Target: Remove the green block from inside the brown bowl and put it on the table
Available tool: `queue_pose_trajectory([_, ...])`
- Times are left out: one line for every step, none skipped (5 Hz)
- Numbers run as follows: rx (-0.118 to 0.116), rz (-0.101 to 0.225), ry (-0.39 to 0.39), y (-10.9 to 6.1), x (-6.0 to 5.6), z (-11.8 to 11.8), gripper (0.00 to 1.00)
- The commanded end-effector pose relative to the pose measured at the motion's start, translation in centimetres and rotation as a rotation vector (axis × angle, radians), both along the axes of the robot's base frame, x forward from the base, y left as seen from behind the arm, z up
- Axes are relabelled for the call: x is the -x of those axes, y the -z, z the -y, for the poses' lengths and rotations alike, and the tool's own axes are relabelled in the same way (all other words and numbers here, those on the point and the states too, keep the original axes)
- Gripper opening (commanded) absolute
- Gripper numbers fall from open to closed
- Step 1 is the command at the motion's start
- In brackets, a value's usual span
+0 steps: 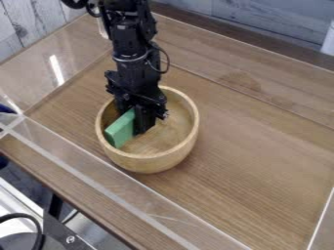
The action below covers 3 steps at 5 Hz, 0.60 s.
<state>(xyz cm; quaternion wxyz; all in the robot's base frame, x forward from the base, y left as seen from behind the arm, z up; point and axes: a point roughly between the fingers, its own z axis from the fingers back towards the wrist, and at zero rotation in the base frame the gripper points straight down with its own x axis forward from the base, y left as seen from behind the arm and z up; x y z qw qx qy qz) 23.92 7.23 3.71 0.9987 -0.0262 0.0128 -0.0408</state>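
Wood grain runs over the brown bench [255,127], which fills most of the view, and grey weathered planks [23,21] are seen at the upper left corner. Along the near left side of the bench goes a clear acrylic wall [81,174], shining in some places, and beyond it, at the lower left corner, I see black cables [29,217]. On the bench, left of the middle of the view, stands a round light-tan wooden bowl [179,143] with a thick rim, its mouth turned upward. A black robot arm [131,44] reaches down from the top of the view, and its black gripper [135,109] is low inside the bowl, at the far left part. The gripper is pressed together on the bright green block [120,128], pinching it near the upper end. The block is still to be taken out: it is inside the bowl, close to the left wall, and it leans, with the lower end pointing toward the near left rim. Whether it touches the bottom of the bowl, I cannot tell from here.
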Motion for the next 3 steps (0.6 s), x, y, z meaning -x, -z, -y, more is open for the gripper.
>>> queue_pose_trajectory([-0.009,0.043,0.007,-1.24,-0.65,0.2,0.0])
queue_pose_trajectory([-0.005,0.043,0.007,-1.44,-0.63,0.45,0.0])
queue_pose_trajectory([-0.001,0.043,0.008,-1.62,-0.61,0.68,0.0])
